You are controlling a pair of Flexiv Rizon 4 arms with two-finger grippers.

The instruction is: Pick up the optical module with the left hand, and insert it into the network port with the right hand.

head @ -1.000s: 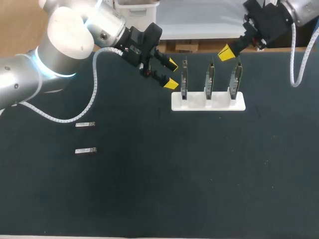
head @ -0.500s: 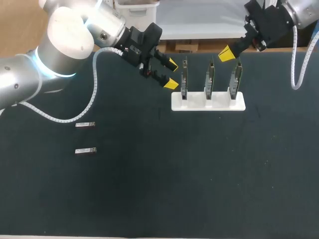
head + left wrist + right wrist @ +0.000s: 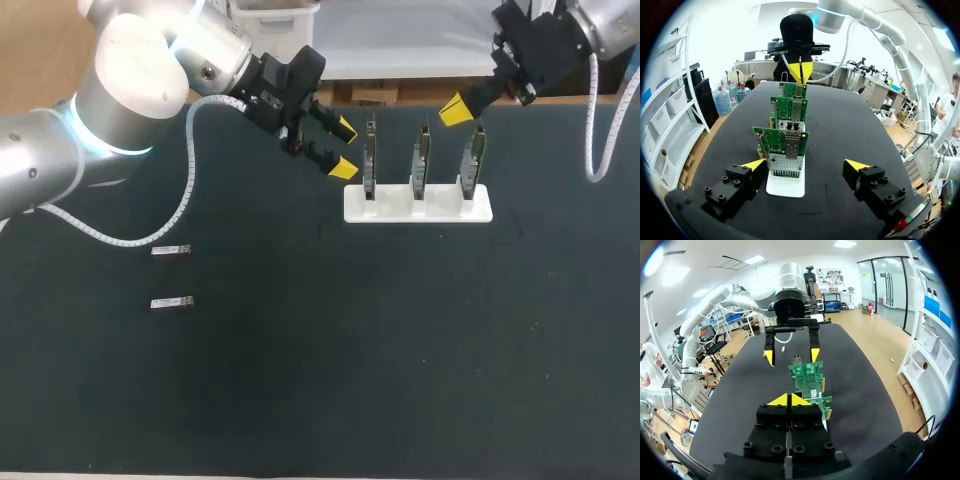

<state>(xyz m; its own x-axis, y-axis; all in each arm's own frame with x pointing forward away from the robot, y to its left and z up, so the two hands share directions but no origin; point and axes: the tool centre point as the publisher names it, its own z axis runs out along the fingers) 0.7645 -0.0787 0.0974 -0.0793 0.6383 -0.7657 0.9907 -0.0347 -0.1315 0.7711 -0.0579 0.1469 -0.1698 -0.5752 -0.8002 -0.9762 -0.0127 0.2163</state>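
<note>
2 optical modules are lying flat on the dark table (image 3: 400, 350) near its left edge, one (image 3: 171, 251) a little farther back than the other (image 3: 171, 302), the pair close together and nothing touching them. well apart from them, toward the far edge and right of the middle, a white stand (image 3: 440, 208) is holding 3 green network cards (image 3: 421, 160) upright in a row.

the left arm (image 3: 140, 90) is reaching in over the far left part of the table. its left jaws are hanging wide open with nothing in them, and the yellow fingertips (image 3: 344, 168) are pointing at the left end of the stand, just beside the first card. from the left wrist that nearest card (image 3: 781, 142) is standing just ahead of the open gap, with a yellow fingertip (image 3: 756, 164) to either side, and the other 2 are lining up behind it on the stand (image 3: 785, 187).

the right arm (image 3: 610, 20) is coming in at the far right corner. its right jaws are closed on nothing, the yellow fingertips (image 3: 455, 108) pressing together into 1 point (image 3: 789, 400) and hovering above the card at the right end of the row.
</note>
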